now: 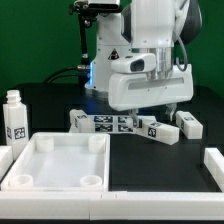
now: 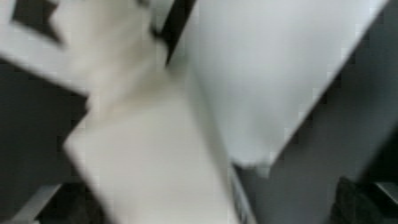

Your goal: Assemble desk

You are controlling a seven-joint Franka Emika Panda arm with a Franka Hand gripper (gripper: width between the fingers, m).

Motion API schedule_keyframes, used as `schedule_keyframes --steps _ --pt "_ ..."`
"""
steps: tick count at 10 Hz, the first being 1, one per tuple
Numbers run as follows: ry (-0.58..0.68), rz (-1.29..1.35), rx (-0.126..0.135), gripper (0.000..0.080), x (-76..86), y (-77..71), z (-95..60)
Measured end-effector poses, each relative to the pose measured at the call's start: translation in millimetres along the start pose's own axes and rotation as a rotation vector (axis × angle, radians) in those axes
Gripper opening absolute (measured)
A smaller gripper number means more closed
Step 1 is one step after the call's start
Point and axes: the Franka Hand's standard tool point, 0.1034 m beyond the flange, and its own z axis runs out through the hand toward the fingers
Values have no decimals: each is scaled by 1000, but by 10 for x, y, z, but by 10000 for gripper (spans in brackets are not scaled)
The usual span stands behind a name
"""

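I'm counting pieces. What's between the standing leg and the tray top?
Nothing: in the exterior view only bare black table separates the upright leg from the desk top.

The arm [image 1: 152, 35] is showing glossy white rounded shells and dark joints; its base [image 1: 110, 38] is bearing a warning triangle [image 1: 113, 52], glowing blue

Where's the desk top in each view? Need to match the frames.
Exterior view: the desk top lies low at the exterior view's left, sockets up, in front of the row of tagged legs.
Wrist view: too blurred to tell; only white smears show, and the desk top cannot be made out.
Shared landmark: probably the black table, dark in both; nothing sharper matches.
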Motion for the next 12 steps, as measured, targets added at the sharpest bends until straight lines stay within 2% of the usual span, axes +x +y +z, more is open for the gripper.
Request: schedule_keyframes --steps 1,3,4,5,6,8,9,10,12 --pt "-4 1 2 649 29 49 25" --pt "-7 4 4 626 34 56 29" --pt "-7 4 4 498 33 56 30" --pt "-7 4 4 498 33 56 30" --pt "-7 4 4 289 35 57 29" --pt "0 89 -1 284 38 13 -5" --pt "-3 194 -6 284 -43 -60 -22" --pt "-29 292 2 284 -79 -98 -31" --pt "-32 319 5 284 -79 -117 -44"
